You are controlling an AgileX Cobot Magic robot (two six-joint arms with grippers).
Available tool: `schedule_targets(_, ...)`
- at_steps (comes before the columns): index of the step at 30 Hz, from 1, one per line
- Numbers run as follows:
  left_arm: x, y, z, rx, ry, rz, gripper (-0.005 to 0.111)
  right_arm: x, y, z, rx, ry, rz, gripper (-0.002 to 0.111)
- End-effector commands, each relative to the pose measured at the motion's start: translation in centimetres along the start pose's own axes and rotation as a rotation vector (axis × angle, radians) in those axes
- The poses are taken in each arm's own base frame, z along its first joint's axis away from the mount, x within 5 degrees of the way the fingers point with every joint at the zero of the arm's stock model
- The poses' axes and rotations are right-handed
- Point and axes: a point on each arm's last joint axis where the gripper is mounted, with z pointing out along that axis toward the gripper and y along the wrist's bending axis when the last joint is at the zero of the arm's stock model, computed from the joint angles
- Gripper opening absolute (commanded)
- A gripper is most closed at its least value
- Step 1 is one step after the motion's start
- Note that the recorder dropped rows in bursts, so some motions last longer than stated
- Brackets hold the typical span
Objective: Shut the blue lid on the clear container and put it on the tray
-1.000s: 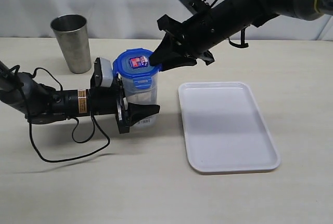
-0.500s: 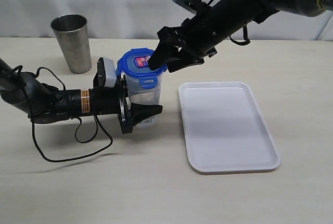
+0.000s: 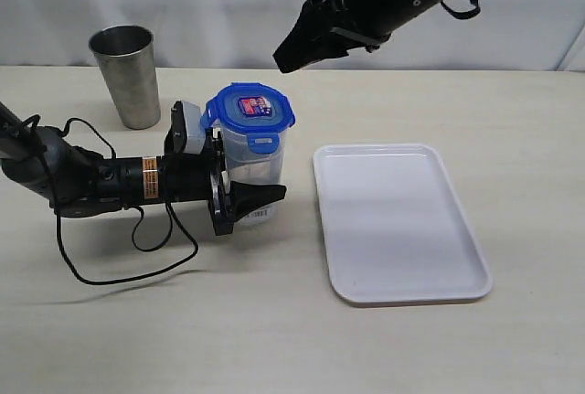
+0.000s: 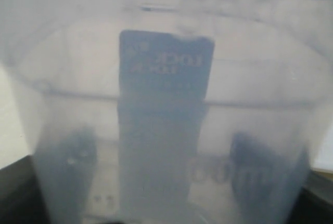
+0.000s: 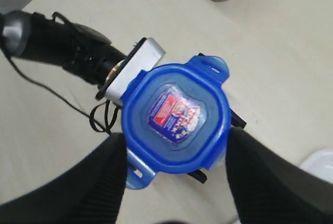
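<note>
- Blue plastic is what the blue lid (image 3: 249, 107) is made of, and it sits on top of the clear container (image 3: 260, 164).
- The clear container stands upright on the worktop (image 3: 137, 321). It is near the tray (image 3: 322, 229) but not on it.
- My left arm lies low over the worktop and reaches in sideways from the left.
- My left fingers (image 3: 265, 188) are closed on the lower part of the clear container, one on each side. In my left wrist view the foggy wall of the container (image 4: 166, 130) fills almost everything.
- My right arm comes in from the top right and slants down.
- My right fingers (image 3: 285, 58) are up in the air, well above the blue lid, and point down at it.
- My right fingers are spread wide and hold nothing. My right wrist view looks down on the blue lid (image 5: 177, 117) between the two dark fingers (image 5: 99, 182).
- The lid has a little red, white and blue sticker (image 5: 174, 116) on top.
- One flap hangs down at the front, and two flaps stick out at the sides.
- A metal cup (image 3: 128, 74) stands at the back left, well apart from the container.
</note>
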Motion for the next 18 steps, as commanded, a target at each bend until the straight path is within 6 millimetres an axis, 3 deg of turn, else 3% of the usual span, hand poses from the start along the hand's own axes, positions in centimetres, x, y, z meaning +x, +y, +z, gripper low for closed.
schedule_targets(1,0.0,-0.2,0.2,0.011,0.021,0.018,0.0,-0.1,2.9,-0.5,0.03,0.09,-0.281,0.042)
schedule_targets(10,0.0,-0.2,0.2,0.011,0.021,0.018,0.0,0.2,8.0,4.3,0.308,0.294,-0.708,0.041)
schedule_targets(14,0.0,-0.2,0.2,0.011,0.021,0.018,0.0,0.4,9.0,5.7,0.391,0.282,-0.823,0.041)
schedule_targets(18,0.0,-0.2,0.2,0.01,0.021,0.018,0.0,0.9,8.8,6.9,0.383,0.326,-0.84,0.041)
